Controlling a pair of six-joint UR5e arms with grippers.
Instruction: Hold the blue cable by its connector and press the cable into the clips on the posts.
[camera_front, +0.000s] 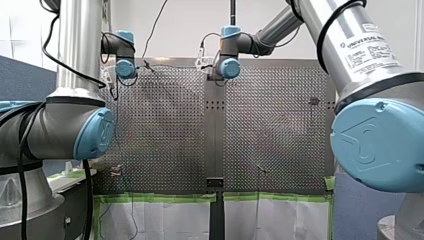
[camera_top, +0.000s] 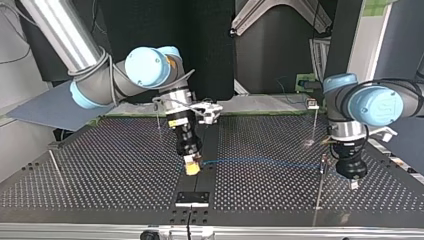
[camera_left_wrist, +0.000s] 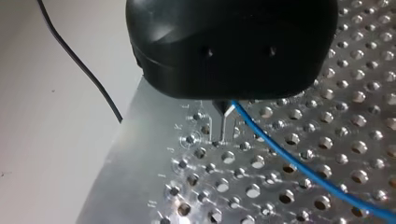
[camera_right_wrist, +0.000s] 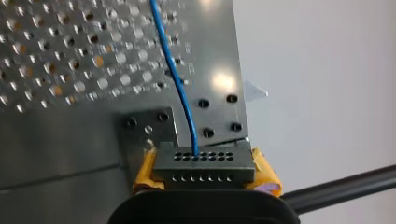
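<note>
Two yellow pads (camera_right_wrist: 145, 169) of my right tool (camera_right_wrist: 204, 169) were clamped on the grey connector (camera_right_wrist: 187, 176), one at each of its ends. The blue cable (camera_right_wrist: 180, 88) left a hole in the connector's upper row and ran straight ahead of the tool, over the perforated desk (camera_right_wrist: 56, 60). In the top view, nearest the camera, a black plate (camera_top: 192, 198) lay on the desk's middle strip. Just behind it my right tool (camera_top: 192, 167) pointed down, with the connector held low over that strip. From there the cable stretched toward the view's right, close above the desk, as far as a thin upright post (camera_top: 320, 187). My left tool (camera_top: 353, 183) hung just past that post, farther to the view's right, with its tip near the desk. In the left wrist view the cable came out from under the black housing right beside the tool's tip and ran off across the holes. Whether that tool was apart, together or pinching the cable could not be told. Farther back a second post (camera_top: 314, 125) with a clip (camera_top: 313, 104) at its top stood well apart from the cable.
</note>
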